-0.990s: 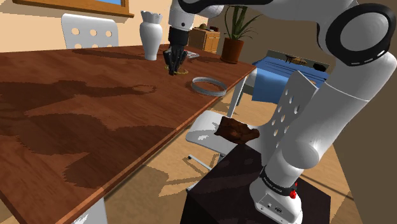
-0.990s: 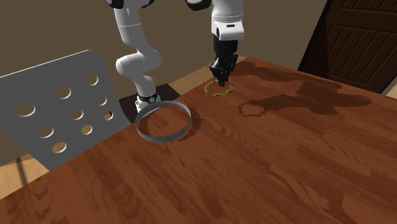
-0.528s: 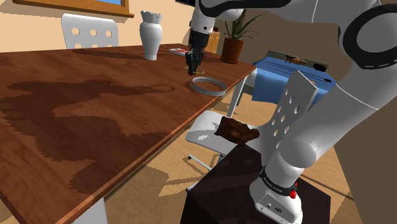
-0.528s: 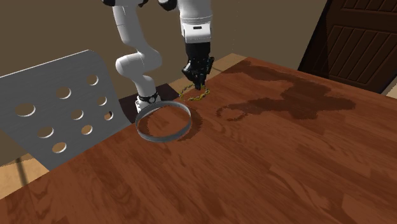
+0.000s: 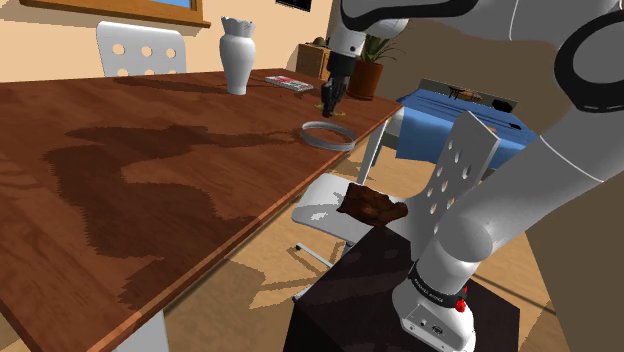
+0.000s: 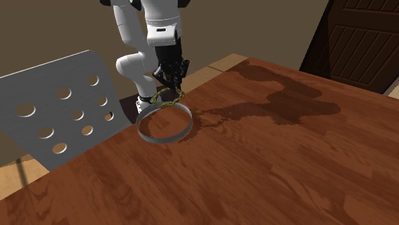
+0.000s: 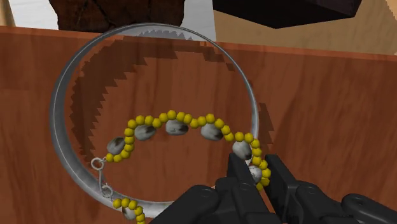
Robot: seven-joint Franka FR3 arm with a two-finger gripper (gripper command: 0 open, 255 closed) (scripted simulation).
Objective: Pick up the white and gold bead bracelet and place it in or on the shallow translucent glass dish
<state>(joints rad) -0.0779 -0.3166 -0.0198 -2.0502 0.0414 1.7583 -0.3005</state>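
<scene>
Over the wooden table (image 5: 160, 190) in the shoulder view, the gripper (image 5: 331, 100) hangs just above the shallow dish (image 5: 322, 146), its load too small to read there. Across in the second exterior view, the bracelet (image 6: 167, 100) droops as a slack loop from the closed claw, low over the dish's far rim. Down the wrist view, the fingers (image 7: 236, 175) pinch a few beads near mid-strand, and the strand curves across the dish's interior with its clasp ends loose. It looks light, limp and apt to swing. A pinch on round beads may slip.
</scene>
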